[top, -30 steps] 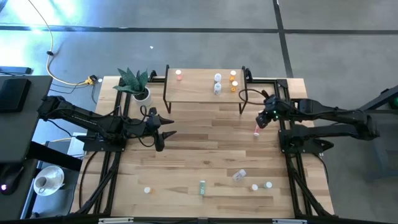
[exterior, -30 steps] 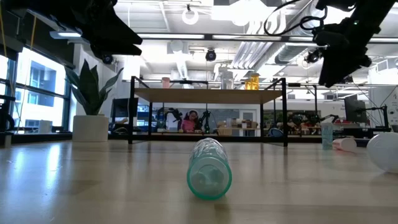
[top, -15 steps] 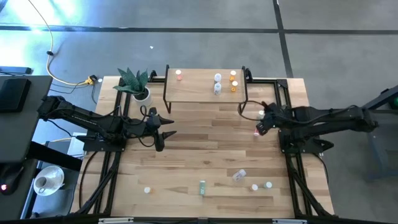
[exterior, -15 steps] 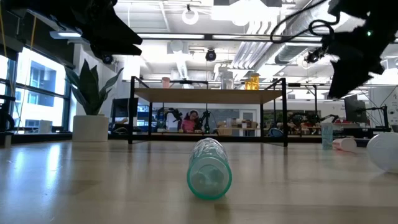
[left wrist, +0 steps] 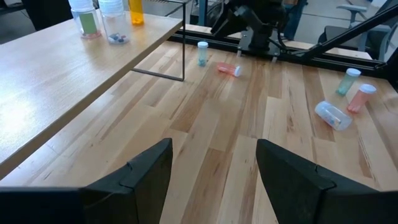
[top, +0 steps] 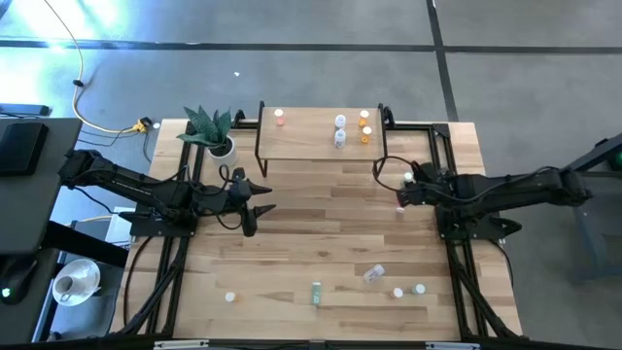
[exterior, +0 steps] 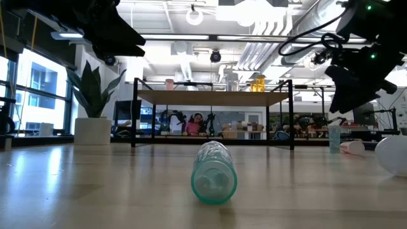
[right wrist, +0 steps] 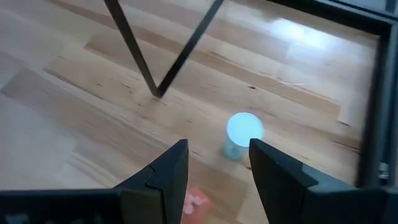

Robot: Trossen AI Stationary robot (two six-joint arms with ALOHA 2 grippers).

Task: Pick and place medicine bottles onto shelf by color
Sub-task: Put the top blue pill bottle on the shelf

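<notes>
The shelf (top: 321, 141) stands at the table's far middle and carries a pink bottle (top: 279, 117), two clear ones (top: 339, 130) and two orange ones (top: 365, 124). A pink bottle (top: 399, 206) lies on the table by the shelf's right legs, next to an upright teal one (right wrist: 241, 134). My right gripper (right wrist: 217, 168) hovers open just above these two, pointing steeply down, with the pink bottle (right wrist: 196, 202) showing under the gap between its fingers. My left gripper (top: 262, 199) waits open above the table's left half. A green bottle (exterior: 214, 172) lies on its side near the front edge.
Several more bottles (top: 398, 290) lie or stand near the front edge, one (top: 230, 297) at the front left. A potted plant (top: 212, 131) stands left of the shelf. The shelf's thin black legs (right wrist: 138, 59) stand close to my right gripper.
My right gripper has come down toward the pink and teal bottles by the shelf's right legs, tipping further downward and rolling as it sank. Its fingers have kept the same gap. No bottle has moved.
</notes>
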